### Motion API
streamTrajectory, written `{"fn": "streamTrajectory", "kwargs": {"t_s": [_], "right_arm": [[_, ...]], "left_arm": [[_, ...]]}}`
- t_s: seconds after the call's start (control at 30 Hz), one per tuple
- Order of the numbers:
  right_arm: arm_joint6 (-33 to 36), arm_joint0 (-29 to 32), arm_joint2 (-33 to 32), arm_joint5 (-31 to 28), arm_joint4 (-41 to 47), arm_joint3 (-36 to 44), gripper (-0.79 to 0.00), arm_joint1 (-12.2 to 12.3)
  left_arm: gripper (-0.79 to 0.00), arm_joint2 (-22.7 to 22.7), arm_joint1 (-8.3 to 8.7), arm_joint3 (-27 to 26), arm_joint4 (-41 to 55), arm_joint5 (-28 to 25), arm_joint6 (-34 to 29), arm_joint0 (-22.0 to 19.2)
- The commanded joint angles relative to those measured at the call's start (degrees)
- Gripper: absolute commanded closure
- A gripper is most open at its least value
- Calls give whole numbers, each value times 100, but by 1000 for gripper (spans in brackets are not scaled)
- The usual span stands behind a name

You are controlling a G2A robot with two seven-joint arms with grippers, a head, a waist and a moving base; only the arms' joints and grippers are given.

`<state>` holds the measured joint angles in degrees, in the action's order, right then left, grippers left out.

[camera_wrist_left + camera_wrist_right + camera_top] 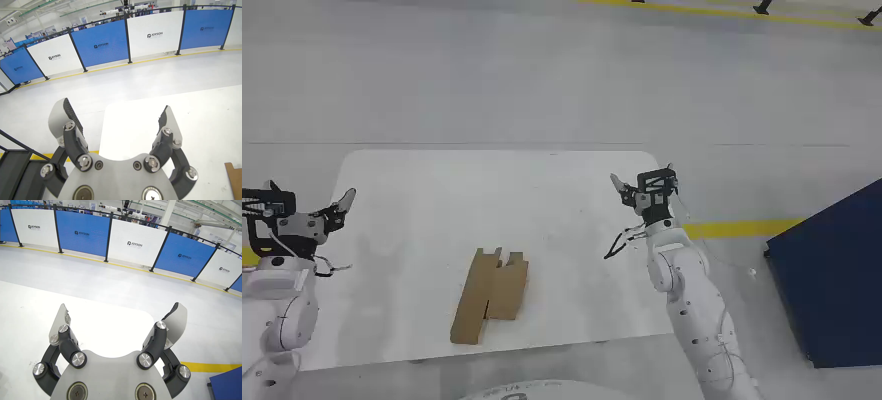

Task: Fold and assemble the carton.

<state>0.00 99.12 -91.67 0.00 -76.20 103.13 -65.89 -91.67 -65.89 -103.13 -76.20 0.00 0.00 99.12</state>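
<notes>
Left gripper [116,106]: fingers spread wide, nothing between them, held over the left edge of the white table [442,190]. Right gripper [120,305]: fingers likewise apart and empty, held at the table's right edge near its far corner.

The top view shows the whole carton [490,295]. It lies flat and unfolded near the table's front edge, between the arms and well apart from both grippers. The left wrist view catches one brown corner of it. The wrist views take in a blue-and-white panel fence [136,245] beyond the floor. A dark blue cabinet [832,270] stands right of the table.
</notes>
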Motion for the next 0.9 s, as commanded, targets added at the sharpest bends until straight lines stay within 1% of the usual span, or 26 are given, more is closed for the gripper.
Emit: {"fn": "streamTrajectory", "kwargs": {"t_s": [0.0,0.2,0.27,0.4,0.5,0.83,0.87], "right_arm": [[0,0,0,0,0,0,-784,0],[0,0,0,0,0,0,-784,0],[0,0,0,0,0,0,-785,0],[0,0,0,0,0,0,-785,0],[0,0,0,0,0,0,-785,0],[0,0,0,0,0,0,-785,0],[0,0,0,0,0,0,-785,0]], "left_arm": [[-785,0,0,0,0,0,0,0],[-784,0,0,0,0,0,0,0],[-785,43,2,-20,-144,-20,1,5],[-785,405,-1,-152,-1225,112,199,127],[-785,732,-6,-190,-1867,65,318,255],[-785,732,-6,-190,-1867,65,318,255],[-785,763,-6,-175,-1872,7,317,267]]}}
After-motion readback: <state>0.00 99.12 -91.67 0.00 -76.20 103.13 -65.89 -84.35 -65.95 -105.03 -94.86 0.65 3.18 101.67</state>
